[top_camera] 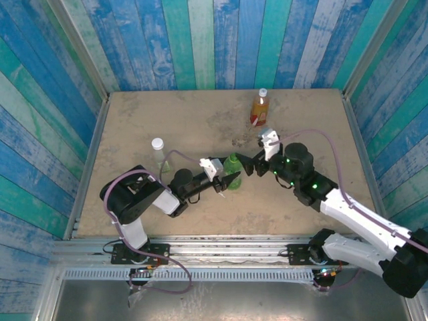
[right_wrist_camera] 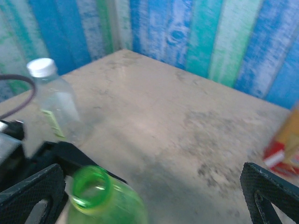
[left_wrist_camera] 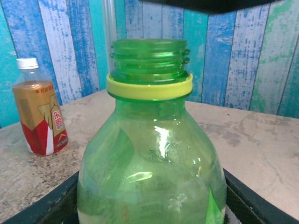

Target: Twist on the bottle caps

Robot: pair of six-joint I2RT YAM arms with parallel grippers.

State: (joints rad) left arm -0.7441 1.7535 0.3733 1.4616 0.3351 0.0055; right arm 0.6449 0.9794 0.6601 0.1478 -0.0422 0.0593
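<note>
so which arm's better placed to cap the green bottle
probably right: the right claw is open and free by the open neck, while the left claw clamps the green bottle

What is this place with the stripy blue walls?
Probably a robot practice booth: a stone-look table boxed in by painted plank walls, two arms bolted at its edge, and drink bottles.

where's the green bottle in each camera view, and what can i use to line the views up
Top external: the green bottle stands about mid-picture, slightly right of centre.
Left wrist: the green bottle is close up, centre down to the bottom edge, mouth uncapped.
Right wrist: the green bottle is in the bottom left, seen down into its open mouth.
Shared landmark: the amber bottle, upper right of centre on top; left side; right edge, blurred.
</note>
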